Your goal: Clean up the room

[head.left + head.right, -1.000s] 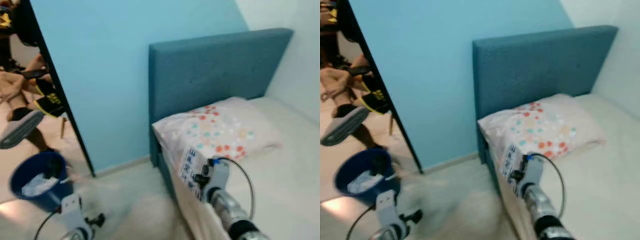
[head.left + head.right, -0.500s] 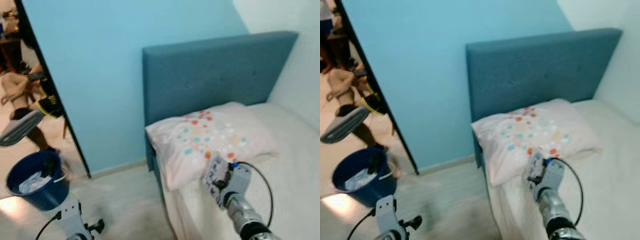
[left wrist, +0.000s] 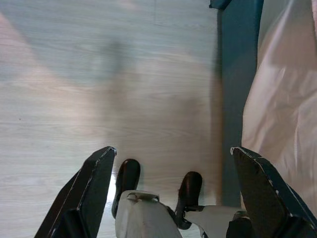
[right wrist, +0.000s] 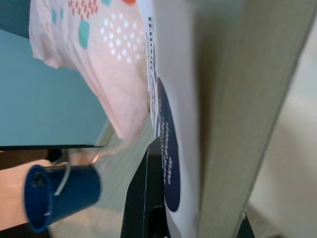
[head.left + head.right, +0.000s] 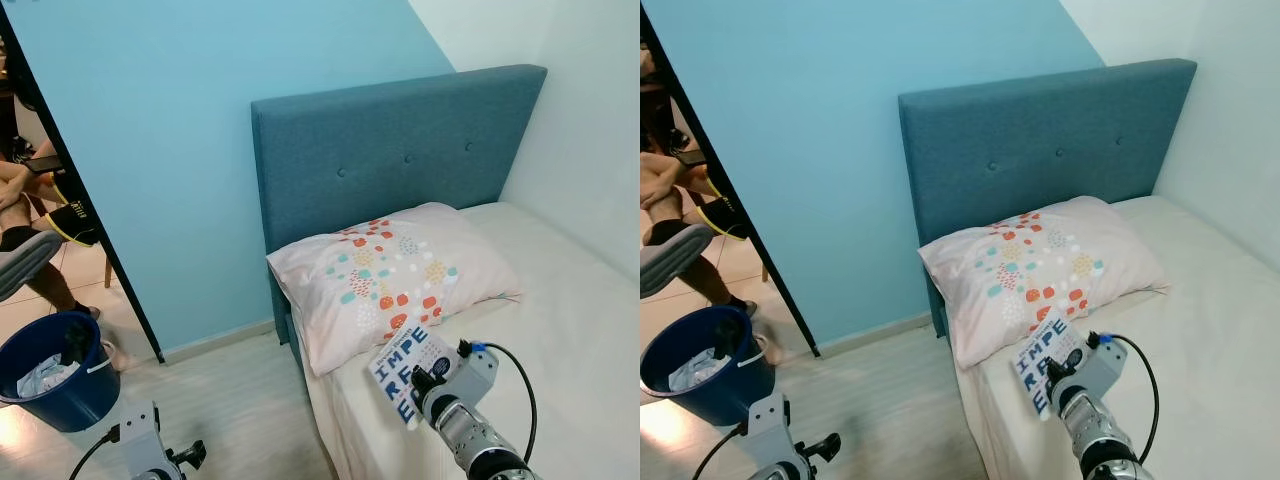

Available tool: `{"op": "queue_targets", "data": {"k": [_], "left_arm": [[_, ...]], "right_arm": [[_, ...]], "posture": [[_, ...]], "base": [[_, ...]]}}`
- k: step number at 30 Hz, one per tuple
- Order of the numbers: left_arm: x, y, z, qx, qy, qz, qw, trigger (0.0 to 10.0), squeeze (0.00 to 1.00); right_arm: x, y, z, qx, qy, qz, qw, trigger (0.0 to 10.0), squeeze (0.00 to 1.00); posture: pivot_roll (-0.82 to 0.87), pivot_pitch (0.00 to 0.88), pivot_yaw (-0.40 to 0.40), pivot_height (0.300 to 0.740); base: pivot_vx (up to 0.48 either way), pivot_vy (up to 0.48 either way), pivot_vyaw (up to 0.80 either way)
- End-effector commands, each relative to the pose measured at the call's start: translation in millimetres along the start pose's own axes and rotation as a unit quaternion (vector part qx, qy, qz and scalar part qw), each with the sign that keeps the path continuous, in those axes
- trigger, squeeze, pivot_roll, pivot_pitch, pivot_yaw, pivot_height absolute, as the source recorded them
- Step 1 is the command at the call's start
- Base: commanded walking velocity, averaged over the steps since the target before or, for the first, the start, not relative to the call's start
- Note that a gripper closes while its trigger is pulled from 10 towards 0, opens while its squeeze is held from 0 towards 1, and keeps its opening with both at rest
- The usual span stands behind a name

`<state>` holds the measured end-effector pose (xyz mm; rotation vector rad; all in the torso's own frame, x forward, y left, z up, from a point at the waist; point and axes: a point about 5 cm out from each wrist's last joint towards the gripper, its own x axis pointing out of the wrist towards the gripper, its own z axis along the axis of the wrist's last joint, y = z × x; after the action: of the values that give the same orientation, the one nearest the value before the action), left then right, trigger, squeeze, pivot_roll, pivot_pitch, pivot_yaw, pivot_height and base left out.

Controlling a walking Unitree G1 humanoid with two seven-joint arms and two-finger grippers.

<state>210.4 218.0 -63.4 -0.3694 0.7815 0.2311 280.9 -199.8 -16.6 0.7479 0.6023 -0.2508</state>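
A white book with blue letters (image 5: 403,370) is held upright above the bed's near edge, just in front of the dotted pillow (image 5: 385,272). My right gripper (image 5: 420,386) is shut on it. In the right wrist view the book (image 4: 218,99) runs along one black finger (image 4: 147,198). The left arm (image 5: 142,442) hangs low over the wooden floor beside the bed. Its gripper (image 3: 172,151) is open with nothing between the fingers.
The mattress (image 5: 570,330) with a teal headboard (image 5: 400,150) stands against the light blue wall. A blue bucket (image 5: 52,368) with crumpled paper sits on the floor at the left. Beyond a black door frame (image 5: 90,220) sits a person (image 5: 30,215).
The whole picture has shifted and sharpened, so the camera moved. The right gripper keeps the book and now holds it lower, in front of the pillow. The left arm still hangs.
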Motion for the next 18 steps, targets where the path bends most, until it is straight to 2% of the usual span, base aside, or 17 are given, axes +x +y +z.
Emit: {"op": "queue_targets", "data": {"k": [1,9,11,18], "left_arm": [[-2.5,10.3,-1.4,0.016,0.004,0.015,1.0,10.0,0.0],[-3.6,14.3,-0.3,0.053,0.004,0.017,0.998,10.0,0.0],[-3.9,15.5,0.5,0.077,0.004,0.018,0.997,10.0,0.0],[-4.6,18.2,1.6,0.11,0.004,0.018,0.994,10.0,0.0]], "right_arm": [[0.8,3.5,0.1,0.019,0.0,0.01,1.0,10.0,0.0],[-0.1,-0.3,-3.5,0.027,0.009,0.009,1.0,10.0,0.0],[-0.9,-2.5,-7.4,0.032,0.014,0.008,0.999,10.0,0.0],[-0.9,-2.2,-6.0,0.047,0.005,0.016,0.999,10.0,0.0]], "posture": [[-0.1,0.045,-0.003,0.72],[-0.1,0.047,-0.001,0.7],[-0.09,0.048,0.0,0.69],[-0.08,0.048,0.01,0.67]], "base": [[0.0,0.0,0.0],[0.0,0.0,0.0],[0.0,0.0,0.0],[0.0,0.0,0.0]]}}
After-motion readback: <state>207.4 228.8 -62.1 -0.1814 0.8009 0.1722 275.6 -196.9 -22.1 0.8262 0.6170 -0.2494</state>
